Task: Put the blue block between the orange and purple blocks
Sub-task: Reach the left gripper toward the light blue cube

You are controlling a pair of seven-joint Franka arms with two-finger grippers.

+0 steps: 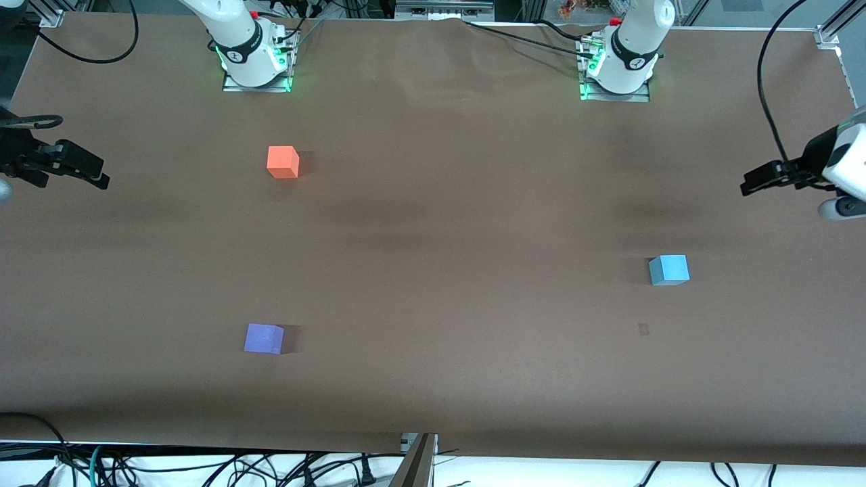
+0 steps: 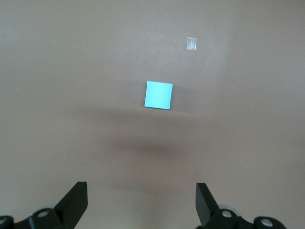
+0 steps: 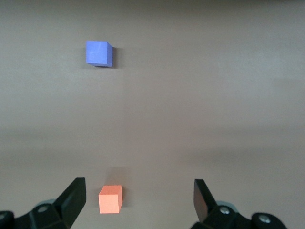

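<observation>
A brown matte sheet covers the counter [image 1: 433,223], with slight creases near the arm bases. Black cables [image 1: 203,470] tangle along the edge nearest the front camera, and a small pale tape square [image 1: 643,329] lies on the sheet just nearer that camera than the blue block.

The blue block [image 1: 669,270] sits flat toward the left arm's end of the counter, touching nothing. The orange block [image 1: 283,161] and the purple block [image 1: 264,338] both lie toward the right arm's end, well apart from each other, the purple one nearer the front camera. The stretch between them is bare sheet.

The left gripper [image 1: 758,181] hangs in the air at the left arm's end of the counter, above the sheet near the blue block; its wrist view shows its fingers [image 2: 76,200] spread wide with nothing between them. The right gripper [image 1: 91,170] hangs at the right arm's end, its fingers [image 3: 74,198] likewise spread and empty, with the orange block on the sheet below it.
</observation>
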